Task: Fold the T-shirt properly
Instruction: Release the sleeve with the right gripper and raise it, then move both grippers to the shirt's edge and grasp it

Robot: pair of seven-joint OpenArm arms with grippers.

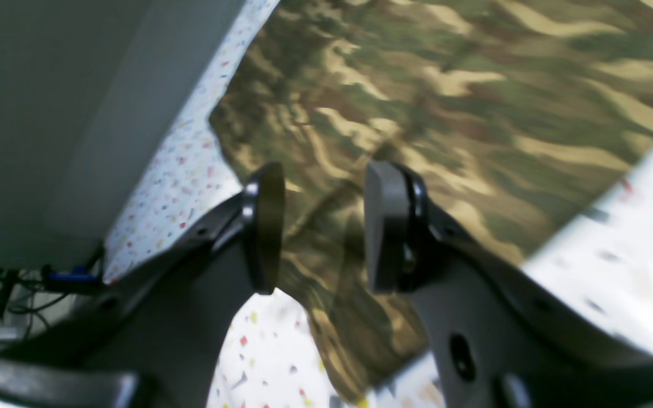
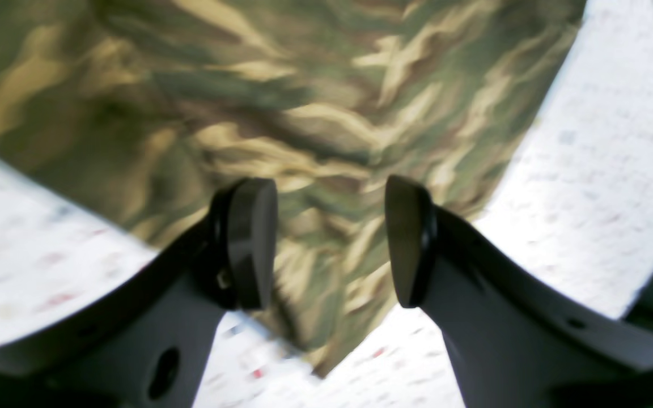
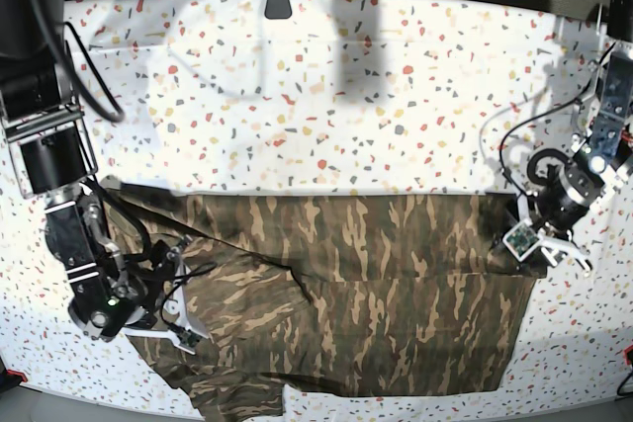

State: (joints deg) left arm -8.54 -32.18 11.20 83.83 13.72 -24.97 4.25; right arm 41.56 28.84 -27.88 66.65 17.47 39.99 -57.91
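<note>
1. Two dark pads of the left gripper (image 1: 321,226) fill the foreground of the left wrist view, standing apart with a clear gap between them.
2. Between those pads lies a narrow flap of the shirt (image 1: 451,96); neither pad visibly presses on the cloth, so nothing looks held there.
3. Beyond the flap the shirt spreads up and to the right across that view, over the table (image 1: 179,170), which is white with coloured speckles.
4. From the right wrist view, the right gripper (image 2: 329,249) is likewise parted, its two pads well separated.
5. A pointed, rumpled corner of the shirt (image 2: 281,96) hangs or lies between and below those pads; the picture is blurred and I cannot tell whether either pad touches it.
6. In the base view the shirt (image 3: 376,294) lies spread along the near half of the table (image 3: 326,96), wide and fairly flat, with a crumpled fold at its left end.
7. There the right gripper (image 3: 183,328) sits over the shirt's rumpled left end, near the front edge.
8. The left gripper (image 3: 534,244) sits at the shirt's far right corner, just at the cloth's edge.
9. Cables trail from both arms beside the shirt.
</note>
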